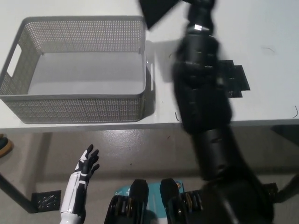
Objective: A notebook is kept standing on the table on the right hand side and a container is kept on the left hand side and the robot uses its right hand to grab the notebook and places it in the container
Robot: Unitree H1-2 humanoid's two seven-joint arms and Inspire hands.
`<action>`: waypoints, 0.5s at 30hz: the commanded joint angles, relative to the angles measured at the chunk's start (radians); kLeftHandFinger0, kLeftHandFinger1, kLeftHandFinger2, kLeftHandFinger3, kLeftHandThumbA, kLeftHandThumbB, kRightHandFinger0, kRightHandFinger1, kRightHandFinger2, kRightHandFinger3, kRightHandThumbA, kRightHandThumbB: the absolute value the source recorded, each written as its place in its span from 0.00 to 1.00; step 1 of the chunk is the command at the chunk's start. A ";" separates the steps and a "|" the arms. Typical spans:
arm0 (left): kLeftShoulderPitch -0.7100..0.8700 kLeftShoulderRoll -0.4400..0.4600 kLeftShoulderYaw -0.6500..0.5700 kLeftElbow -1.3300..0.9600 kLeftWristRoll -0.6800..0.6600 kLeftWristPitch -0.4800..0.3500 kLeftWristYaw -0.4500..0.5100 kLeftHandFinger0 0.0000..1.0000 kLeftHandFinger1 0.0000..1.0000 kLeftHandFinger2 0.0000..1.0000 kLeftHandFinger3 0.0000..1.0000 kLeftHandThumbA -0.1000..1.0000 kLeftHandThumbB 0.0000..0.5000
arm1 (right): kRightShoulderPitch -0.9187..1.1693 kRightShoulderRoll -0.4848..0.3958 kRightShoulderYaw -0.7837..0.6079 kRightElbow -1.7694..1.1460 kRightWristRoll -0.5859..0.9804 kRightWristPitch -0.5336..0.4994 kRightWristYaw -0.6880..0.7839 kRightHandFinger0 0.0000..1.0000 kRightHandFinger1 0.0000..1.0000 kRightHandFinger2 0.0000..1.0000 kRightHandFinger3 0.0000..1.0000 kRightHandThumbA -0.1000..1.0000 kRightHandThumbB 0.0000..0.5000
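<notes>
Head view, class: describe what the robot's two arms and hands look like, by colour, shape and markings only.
The left hand is slim and white with black fingers and dark panels on its back. The right arm is thick, rounded and all black, built of bulky segments, with a small pale band near its wrist. Its right hand is cut off by the picture's top edge.

Notebook (156, 10) and right robot hand (200, 4) cut off above

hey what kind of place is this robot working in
Probably a lab or test room: a plain white table holding a grey mesh container and a small black object, over a bare concrete-looking floor.
</notes>
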 commanded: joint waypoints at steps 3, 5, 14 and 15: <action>0.011 -0.003 -0.025 -0.002 0.017 -0.064 0.008 1.00 1.00 1.00 1.00 1.00 1.00 | -0.129 0.070 0.096 0.071 -0.126 -0.016 -0.066 0.00 0.00 0.43 0.60 0.00 0.27; 0.014 0.001 -0.031 -0.003 0.014 -0.069 0.001 1.00 1.00 1.00 1.00 1.00 1.00 | -0.134 0.074 0.100 0.123 -0.127 -0.024 -0.080 0.00 0.00 0.42 0.57 0.00 0.25; 0.019 -0.004 -0.044 -0.013 0.026 -0.060 0.009 1.00 1.00 1.00 1.00 1.00 1.00 | -0.252 0.071 0.101 0.497 -0.092 -0.097 -0.076 0.00 0.02 0.51 0.69 0.00 0.20; 0.019 -0.003 -0.046 -0.014 0.034 -0.060 0.012 1.00 1.00 1.00 1.00 1.00 1.00 | -0.269 0.067 0.114 0.539 -0.109 -0.106 -0.093 0.00 0.02 0.52 0.69 0.00 0.21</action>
